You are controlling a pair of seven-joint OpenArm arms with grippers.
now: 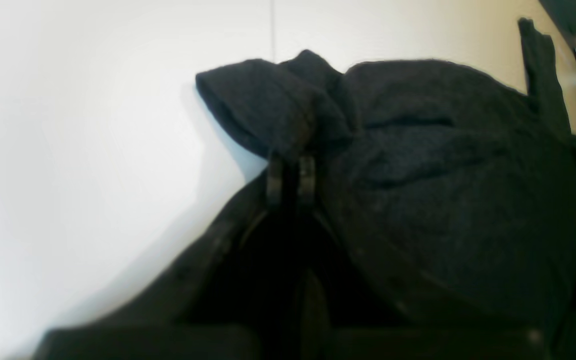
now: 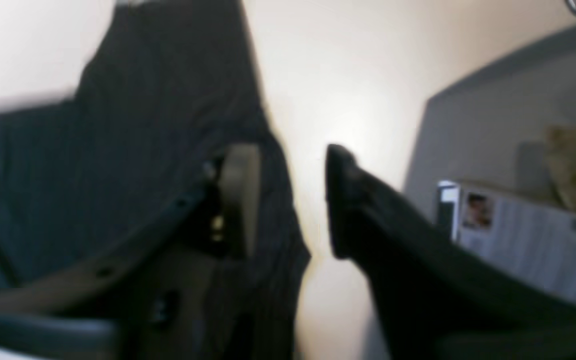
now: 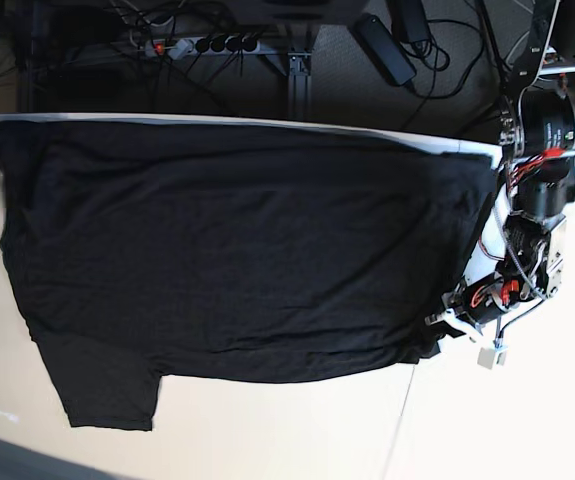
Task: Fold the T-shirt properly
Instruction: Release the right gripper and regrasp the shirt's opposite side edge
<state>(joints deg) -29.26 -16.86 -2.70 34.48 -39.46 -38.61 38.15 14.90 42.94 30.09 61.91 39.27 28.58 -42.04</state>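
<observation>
One large black soft-fabric T-shirt (image 3: 237, 250) lies spread across the pale worktop (image 3: 297, 440), plain side up, its far edge running along the table's far side and one short sleeve sticking out toward the near left in the base view. No graphic or neck label shows from here.

Your left gripper (image 1: 290, 182) sits at the shirt's right-hand end in the base view, its jaws pressed together on a bunched fold of the black cloth, which humps up around them in the left wrist view. Your right gripper (image 2: 288, 200) is out of the base view; its own camera shows the jaws standing apart with bare worktop between them and the dark fabric just beside one finger, so it holds nothing.

To do this fold well, I'd judge you want the right gripper to take a matching corner before you lift, so the edge rises level and the cloth does not twist. Keep the pinch shallow and carry the fold over smoothly.

Beyond the worktop a printed sheet (image 2: 523, 235) bears a small photo, but its text is too blurred to read.
</observation>
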